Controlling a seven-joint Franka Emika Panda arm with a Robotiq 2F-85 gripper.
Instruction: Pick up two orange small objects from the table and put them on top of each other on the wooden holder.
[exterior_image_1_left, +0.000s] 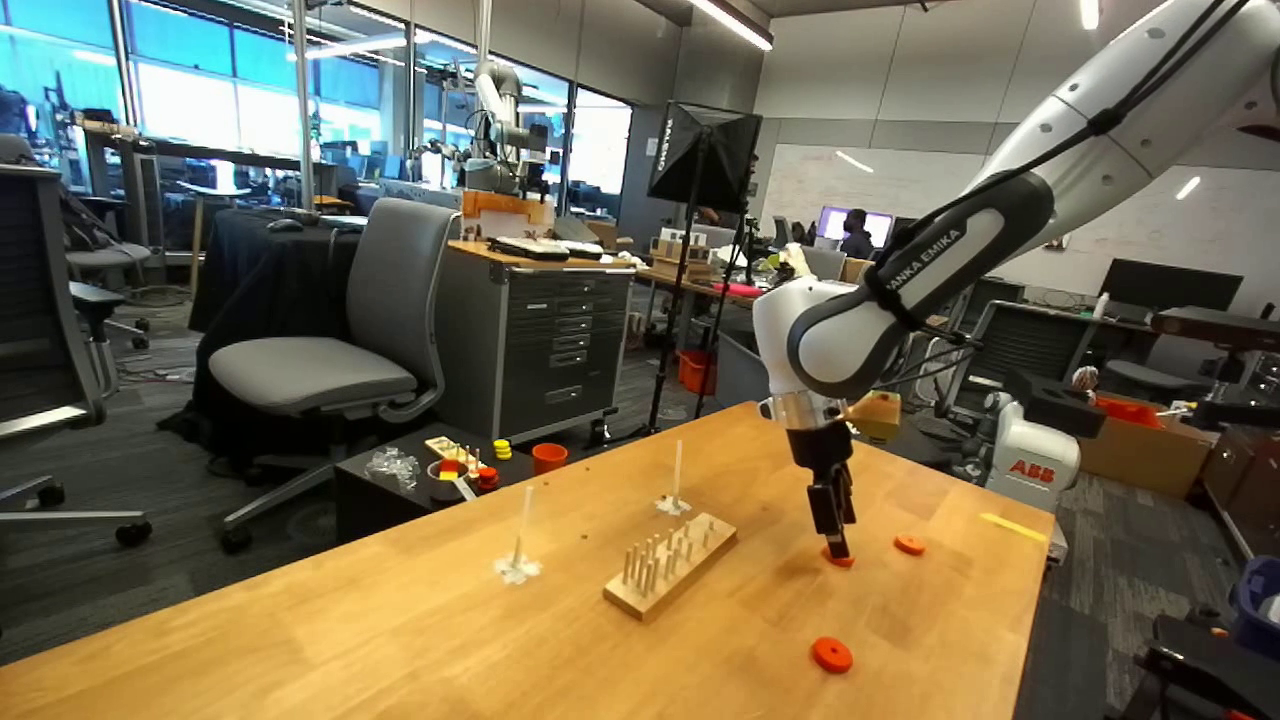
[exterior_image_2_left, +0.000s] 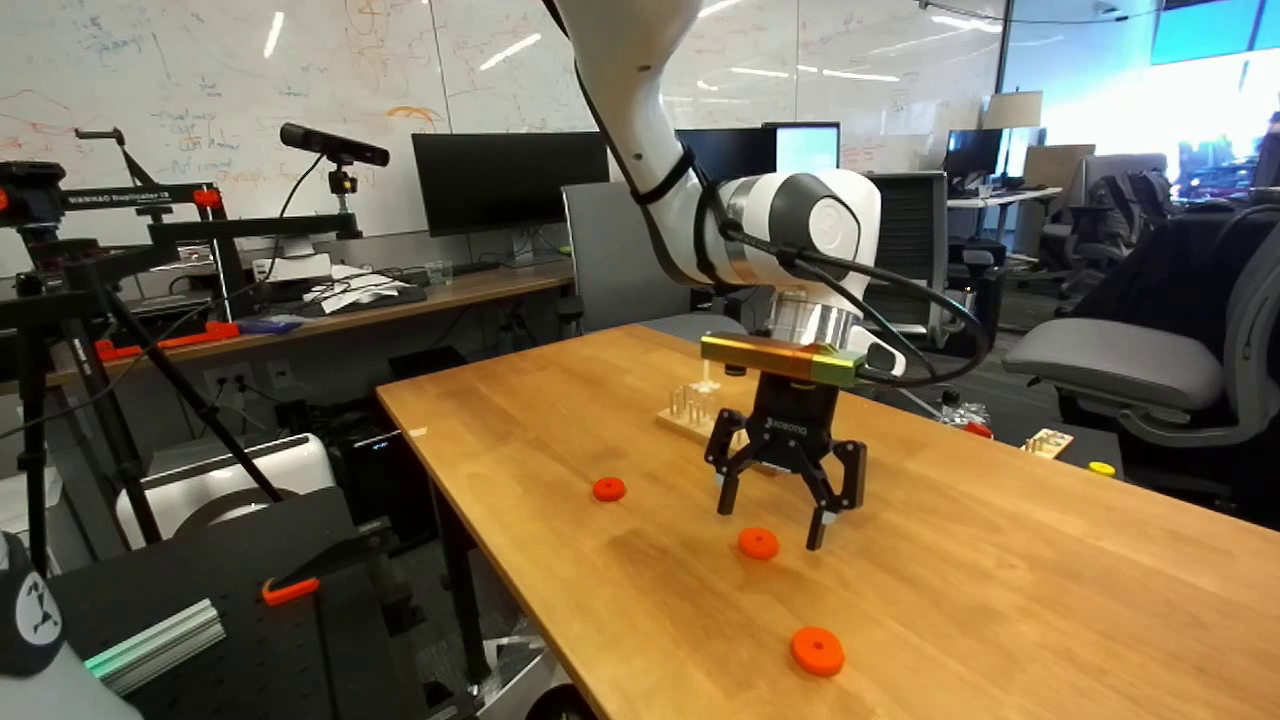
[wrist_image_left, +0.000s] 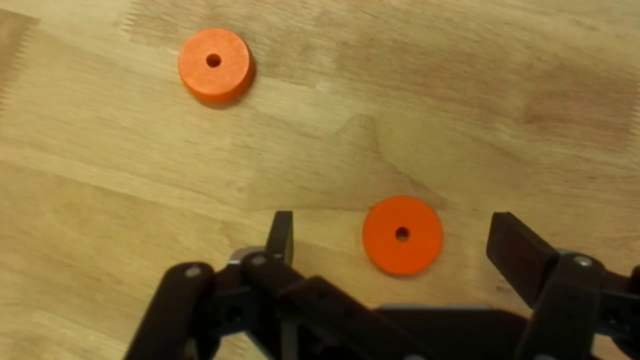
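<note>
Plainly, hand (wrist_image_left: 392, 225) spread over pierced orange disc (wrist_image_left: 402, 252); grained wood tabletop (wrist_image_left: 125, 150).

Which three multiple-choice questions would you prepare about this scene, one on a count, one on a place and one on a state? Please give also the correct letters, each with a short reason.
1. How many orange discs lie on the wooden table?
A) Two
B) Three
C) Five

2. Where does the wooden holder nearest to the gripper stand?
A) On a chair
B) On the drawer cabinet
C) On the wooden table

3. In what state is the gripper?
A) Open
B) Shut with nothing held
C) Shut on a disc

Right letters:
1: B, since both exterior views show three separate discs there.
2: C, since in an exterior view its base rests on the table's surface.
3: A, since in the wrist view the fingers stand wide apart, with wood visible on each side of the disc between them.
</note>
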